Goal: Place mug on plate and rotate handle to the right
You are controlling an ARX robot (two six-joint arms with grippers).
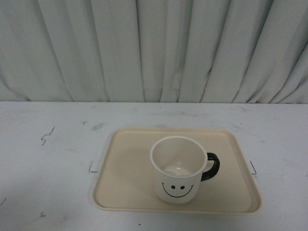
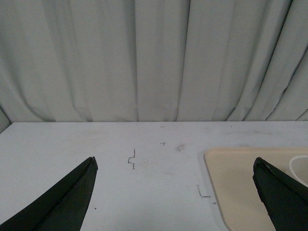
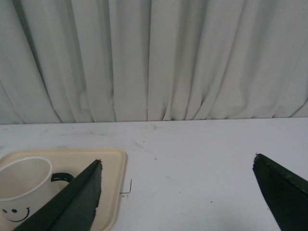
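The left gripper had its two dark fingers spread wide apart with nothing between them, and it hung over bare tabletop near the left edge of the plate, whose rounded corner showed just inside one finger in the left wrist view. The right gripper was spread a little less wide and also held nothing; it hung over the table beside the right edge of the plate, with the mug and its handle showing past one finger in the right wrist view. Neither arm showed in the front view. There the mug stood upright on the plate, set somewhat toward the plate's right and near edges, apart from the rim on every side. Its open mouth faced up and a little gleam showed at the bottom inside. The black smiley face on its white side looked toward the camera. The handle stuck out toward the right edge of the plate. The beige plate lay flat on the white, scuffed table, close to its near edge and about midway along it, with small dark marks on the table just outside its left and right edges. A pale pleated curtain hung along the far edge of the table.
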